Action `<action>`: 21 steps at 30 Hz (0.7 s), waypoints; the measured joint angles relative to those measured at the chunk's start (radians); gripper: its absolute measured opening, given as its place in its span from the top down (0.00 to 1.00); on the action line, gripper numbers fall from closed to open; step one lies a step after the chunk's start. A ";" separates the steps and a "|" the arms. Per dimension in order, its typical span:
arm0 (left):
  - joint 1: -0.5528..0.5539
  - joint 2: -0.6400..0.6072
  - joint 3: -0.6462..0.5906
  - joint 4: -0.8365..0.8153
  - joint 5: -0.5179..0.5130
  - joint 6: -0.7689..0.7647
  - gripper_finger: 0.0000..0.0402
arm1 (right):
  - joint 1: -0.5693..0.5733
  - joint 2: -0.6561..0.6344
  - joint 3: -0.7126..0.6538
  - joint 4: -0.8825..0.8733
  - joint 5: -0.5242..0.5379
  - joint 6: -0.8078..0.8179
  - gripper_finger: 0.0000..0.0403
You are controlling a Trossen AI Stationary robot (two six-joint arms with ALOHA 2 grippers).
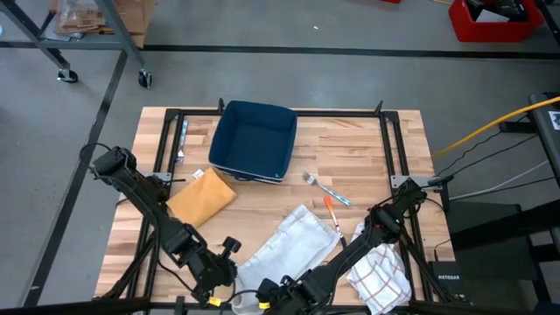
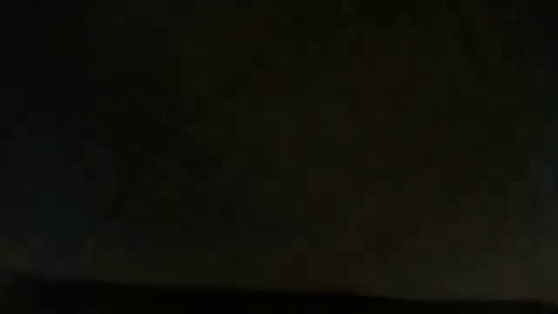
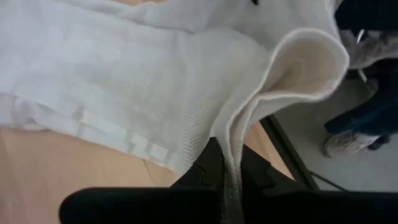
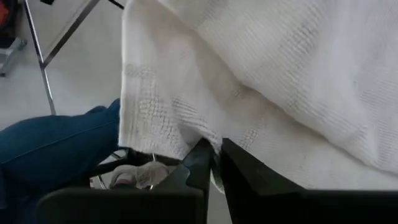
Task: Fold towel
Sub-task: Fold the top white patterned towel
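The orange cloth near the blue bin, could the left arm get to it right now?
Probably not yet: the left gripper is shut on the white towel. The orange cloth itself lies uncovered beside that arm.

The middle of the table (image 1: 350, 157) is crowded: a blue bin (image 1: 254, 140) at the far side, a tan cloth (image 1: 203, 197) to its left, a fork (image 1: 325, 189) and an orange-handled utensil (image 1: 332, 213) just beside the white towel (image 1: 293, 241). Bare wood lies open along the far right and far left edges. Near the front right corner a checked cloth (image 1: 381, 276) blocks the way.

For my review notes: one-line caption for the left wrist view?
Left gripper shut on a raised fold of the white towel above the wooden table.
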 joint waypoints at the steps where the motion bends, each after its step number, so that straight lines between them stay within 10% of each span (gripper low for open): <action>1: 0.006 0.000 0.000 0.003 0.003 -0.011 1.00 | 0.001 0.000 0.001 0.002 0.021 0.000 0.90; 21: 0.035 0.000 0.000 0.034 0.079 -0.013 1.00 | 0.002 -0.004 0.007 0.123 -0.104 -0.221 0.90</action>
